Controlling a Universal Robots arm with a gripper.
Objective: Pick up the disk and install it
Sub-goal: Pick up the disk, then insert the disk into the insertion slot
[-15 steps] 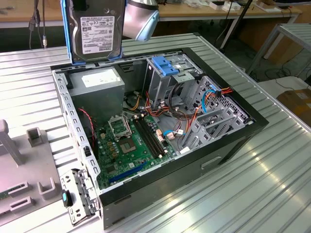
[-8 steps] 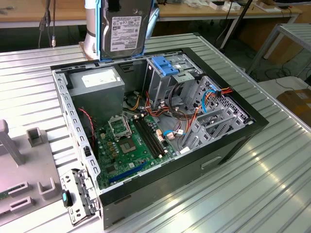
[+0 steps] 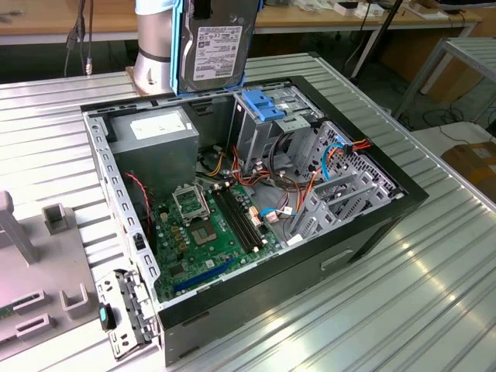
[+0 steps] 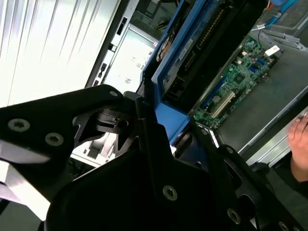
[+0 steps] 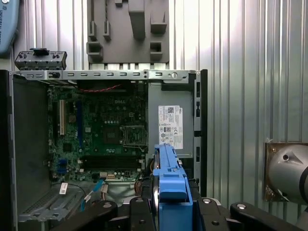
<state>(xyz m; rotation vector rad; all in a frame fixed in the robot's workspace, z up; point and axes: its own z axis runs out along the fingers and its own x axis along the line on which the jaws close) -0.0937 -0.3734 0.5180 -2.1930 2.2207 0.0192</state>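
The disk [image 3: 215,46], a dark hard drive with a white label and bright blue side rails, hangs upright above the far edge of the open computer case [image 3: 372,225]. My gripper [image 5: 171,211] is shut on it; its black fingers [image 5: 139,211] press on either side of the blue rail [image 5: 171,178]. In the second wrist view the gripper [image 4: 168,139] clamps the disk [image 4: 202,53] by its blue frame, with the green motherboard [image 4: 240,77] beyond it. The disk is clear of the case and touches nothing inside it.
Inside the case lie the motherboard [image 3: 205,225], a grey power supply [image 3: 159,128] and a metal drive cage topped by a light-blue slotted bracket [image 3: 267,105], with orange and blue cables. A grey fixture plate [image 3: 46,263] lies at the exterior view's left. A person's hand [image 4: 299,144] rests near the case.
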